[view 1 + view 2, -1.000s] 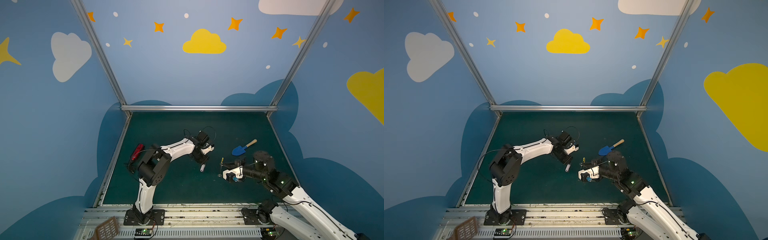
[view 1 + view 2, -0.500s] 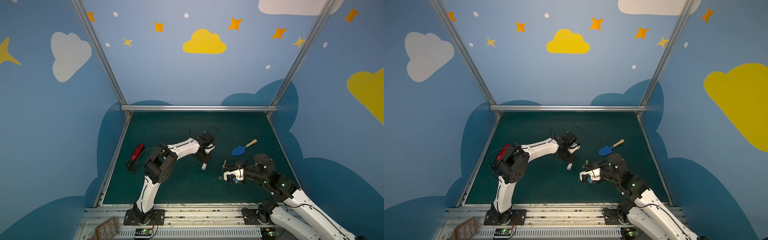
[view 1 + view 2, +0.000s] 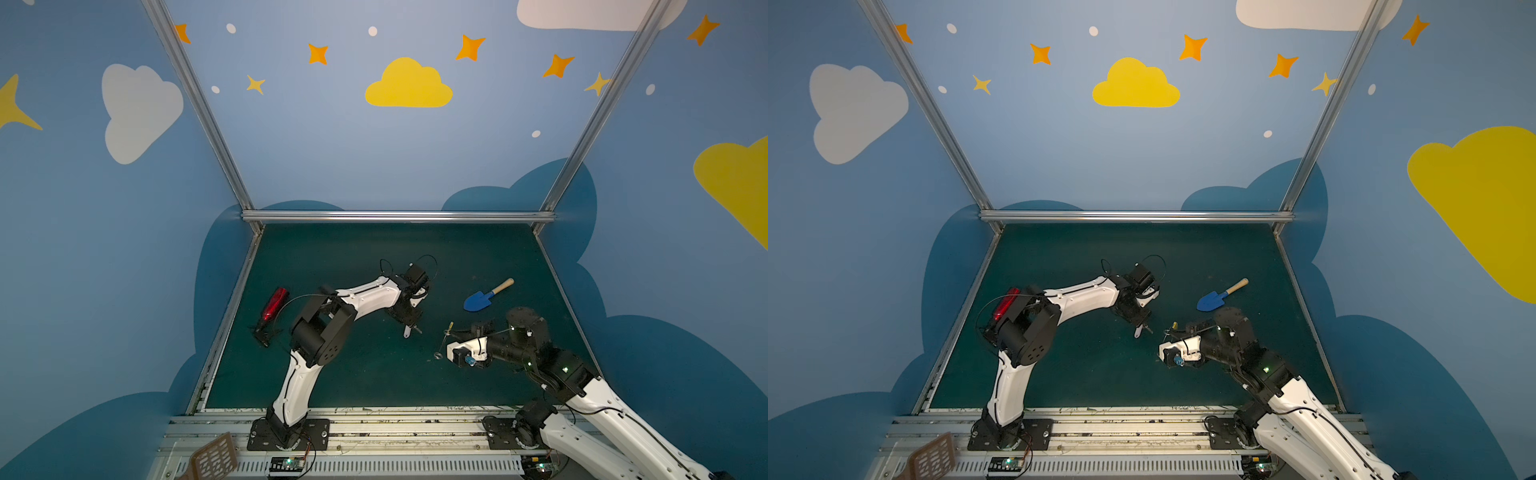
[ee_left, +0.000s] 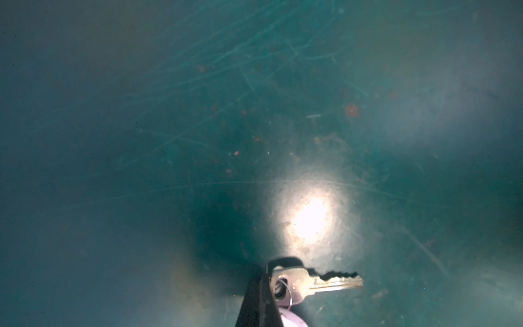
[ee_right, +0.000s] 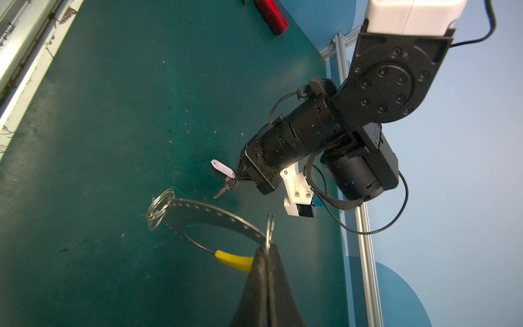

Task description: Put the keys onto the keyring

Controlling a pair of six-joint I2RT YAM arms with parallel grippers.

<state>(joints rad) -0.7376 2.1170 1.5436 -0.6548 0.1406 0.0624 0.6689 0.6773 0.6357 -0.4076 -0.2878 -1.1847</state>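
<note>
Keys [image 5: 226, 178] at mid-table, close over the green mat [image 3: 374, 382], pinched at the small loop by the left gripper [image 5: 240, 176] — jaws pressed together. Just to the right, apart, keyring [image 5: 215, 216] clamped beside its yellow arc in the closed right gripper [image 5: 267, 252]. Blue toy shovel [image 3: 482, 297] farther right, red oblong object [image 3: 275, 303] by the left edge — bare mat far and near.

Dark teal-green mat [image 3: 374, 374], pale scratches. Blue walls [image 3: 374, 158] with yellow and white clouds, orange stars, white dots. Silver keys [image 4: 317, 284] with white tag, lower centre of left wrist view. Grey keyring [image 5: 215, 214], dotted with holes, one yellow arc. Shovel [image 3: 484, 296], right of centre: blue blade, tan handle. Red object [image 3: 275, 303], left. Arms [image 3: 365, 297] white and black.
</note>
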